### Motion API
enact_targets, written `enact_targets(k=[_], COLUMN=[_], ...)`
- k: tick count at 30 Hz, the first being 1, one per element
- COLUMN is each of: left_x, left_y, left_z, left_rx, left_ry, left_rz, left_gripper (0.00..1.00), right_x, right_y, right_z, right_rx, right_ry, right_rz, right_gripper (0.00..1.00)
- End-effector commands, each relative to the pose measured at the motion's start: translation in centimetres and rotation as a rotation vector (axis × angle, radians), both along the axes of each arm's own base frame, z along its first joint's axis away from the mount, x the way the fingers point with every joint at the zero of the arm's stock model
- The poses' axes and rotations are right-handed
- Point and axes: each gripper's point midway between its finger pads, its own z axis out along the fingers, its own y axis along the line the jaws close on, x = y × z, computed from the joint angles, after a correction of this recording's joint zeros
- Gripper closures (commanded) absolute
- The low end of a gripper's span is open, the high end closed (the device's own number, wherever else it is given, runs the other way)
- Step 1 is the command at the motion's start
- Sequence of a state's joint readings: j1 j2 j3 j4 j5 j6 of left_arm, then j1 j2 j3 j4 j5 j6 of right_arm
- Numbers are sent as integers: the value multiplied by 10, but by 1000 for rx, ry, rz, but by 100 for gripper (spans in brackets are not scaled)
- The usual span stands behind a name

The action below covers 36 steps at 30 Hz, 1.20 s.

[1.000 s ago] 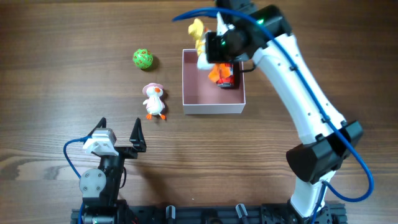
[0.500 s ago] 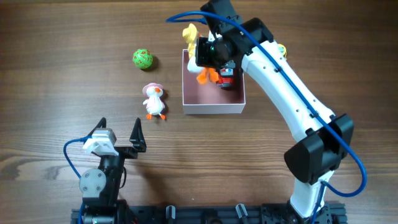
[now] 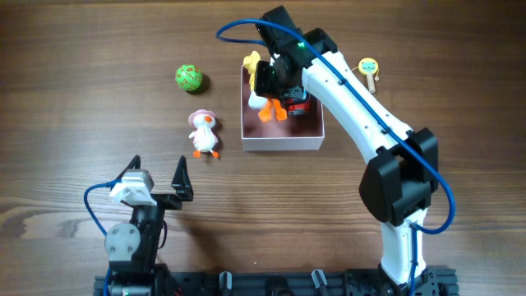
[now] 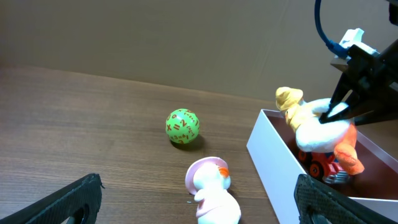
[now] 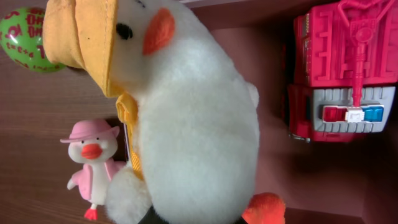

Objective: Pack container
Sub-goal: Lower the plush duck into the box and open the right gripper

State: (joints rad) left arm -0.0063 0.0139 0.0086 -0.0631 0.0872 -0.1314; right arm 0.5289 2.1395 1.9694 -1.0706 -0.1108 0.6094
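Leftward across the container [image 3: 279, 145] went the right arm over the last second, carrying the plush duck in the yellow hat [image 3: 257, 92] from above the red toy fire truck [image 3: 299, 105] to the box's back-left part. That swing uncovered a small yellow round-headed toy [image 3: 369, 67] on the table to the right of the box. The right gripper [image 3: 267, 83] was clamped on the duck's white body, black fingers pressed into its back in the left wrist view. The duck's hat reached past the back-left rim while its orange feet hung over the pink floor just beside the truck; whether they touched the floor I could not tell. The fire truck lay inside the container against the back wall, toward the right.

The container sat on the wooden table [image 3: 74, 90] at centre-back, its white walls upright and its top open. Left of it, well apart from its wall, lay a green ball with red markings [image 3: 188, 78]. Nearer the front, a small white duck in a pink hat [image 3: 203, 133] lay on its back between the ball and the left arm. The left gripper [image 3: 158, 170] had not moved, resting near the front edge with its fingers spread wide and nothing between them.
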Motion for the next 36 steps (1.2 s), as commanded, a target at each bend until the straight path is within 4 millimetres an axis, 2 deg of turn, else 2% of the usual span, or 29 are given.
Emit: enact_targets(k=[1, 9, 20, 23, 25, 36], left_x=[0, 0, 0, 0, 0, 0], left_y=[2, 2, 2, 2, 2, 2], left_z=[-2, -2, -2, -2, -2, -2], left_rx=[20, 20, 20, 20, 20, 20], left_ry=[2, 2, 2, 2, 2, 2], left_rz=[8, 8, 8, 8, 8, 8], left_gripper=[0, 0, 0, 0, 0, 0], right_x=[1, -2, 2, 4, 4, 3], right_y=[1, 5, 11, 12, 12, 13], right_z=[-15, -41, -42, -42, -42, -42], right_rx=[-20, -39, -14, -9, -8, -6], right_ry=[22, 71, 61, 53, 51, 59], right_rz=[-20, -9, -4, -4, -4, -2], right_gripper=[96, 96, 93, 89, 80, 66])
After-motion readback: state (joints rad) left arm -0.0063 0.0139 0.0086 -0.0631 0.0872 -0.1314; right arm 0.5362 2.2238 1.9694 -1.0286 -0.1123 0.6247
